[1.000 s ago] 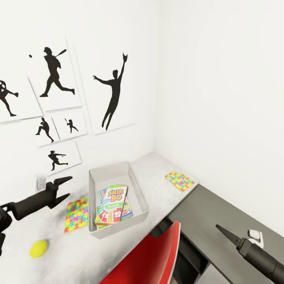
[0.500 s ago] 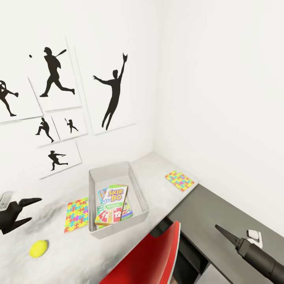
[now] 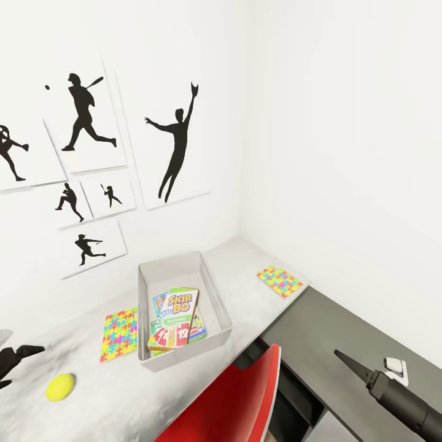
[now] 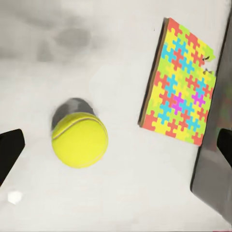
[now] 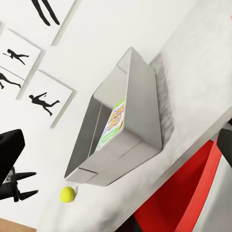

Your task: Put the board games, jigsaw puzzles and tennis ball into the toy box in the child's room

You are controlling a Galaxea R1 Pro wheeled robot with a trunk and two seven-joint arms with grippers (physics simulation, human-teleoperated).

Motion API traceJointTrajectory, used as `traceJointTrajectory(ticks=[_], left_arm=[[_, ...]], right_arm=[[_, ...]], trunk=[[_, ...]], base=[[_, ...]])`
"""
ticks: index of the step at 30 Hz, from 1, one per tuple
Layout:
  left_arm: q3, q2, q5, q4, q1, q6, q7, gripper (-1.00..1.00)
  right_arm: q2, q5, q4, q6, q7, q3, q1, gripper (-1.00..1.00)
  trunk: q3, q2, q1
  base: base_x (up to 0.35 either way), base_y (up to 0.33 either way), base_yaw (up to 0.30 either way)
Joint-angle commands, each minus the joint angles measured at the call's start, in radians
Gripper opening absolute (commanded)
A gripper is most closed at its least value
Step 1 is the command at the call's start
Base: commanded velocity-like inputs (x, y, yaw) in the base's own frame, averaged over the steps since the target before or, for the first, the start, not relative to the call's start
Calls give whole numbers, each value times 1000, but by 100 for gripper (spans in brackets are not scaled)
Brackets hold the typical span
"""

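Fingers of the left gripper (image 4: 116, 145) stand wide apart, holding nothing, above the tennis ball (image 4: 79, 139); the right gripper (image 3: 351, 362) hangs idle, its opening unclear. That ball looks light, springy and prone to roll, so I would grip across its middle; it sits on the table (image 3: 245, 270) near a stiff, flat jigsaw puzzle (image 4: 179, 82) beside the toy box (image 3: 212, 288); silhouette posters (image 3: 175, 141) cover the wall.

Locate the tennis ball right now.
In the head view the tennis ball lies on the white table at lower left, in front of the nearer jigsaw puzzle and just right of the left gripper, untouched.
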Motion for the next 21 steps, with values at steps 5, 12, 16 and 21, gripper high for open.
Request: traceJointTrajectory(ticks=[5,12,16,21], left_arm=[[16,0,-92,21,-11,-39,-11,100],[33,-3,-141,30,-15,-59,-79,100],[29,-6,-149,27,-16,-62,-97,100],[27,-9,-153,25,-16,-64,-105,100]], right_arm=[[0,-4,-1,5,-1,1,0,100],[0,-4,-1,6,-1,-1,0,100],[0,-5,-1,6,-1,-3,0,100],[0,-4,-1,6,-1,-4,0,100]], trunk=[[-2,-2,1],[-2,-2,1],[-2,-2,1],[-2,-2,1]], base=[[0,0,0],[0,0,0],[0,0,0],[0,0,0]])
